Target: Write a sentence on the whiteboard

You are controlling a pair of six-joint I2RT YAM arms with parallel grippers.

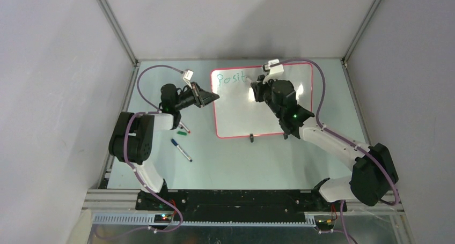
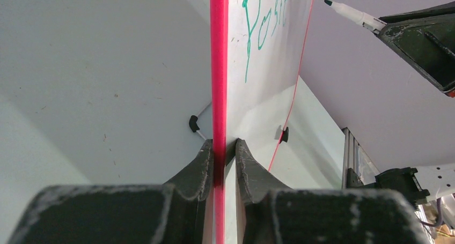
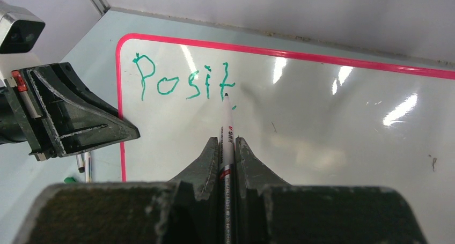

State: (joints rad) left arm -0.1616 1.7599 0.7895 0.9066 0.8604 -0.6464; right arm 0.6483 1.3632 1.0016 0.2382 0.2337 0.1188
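While the right claw pinches the marker tight, the pen's long axis runs straight ahead to the last letter.
Ahead-left of the tip the sentence reads "Posit"; bare board lies rightward. Opposite, the left claw clamps the board.

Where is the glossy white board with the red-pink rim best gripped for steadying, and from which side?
Grip the glossy white whiteboard by its left red-pink rim, from the left: that thin edge fits between jaws, clear of the green lettering. The left gripper clamps there.
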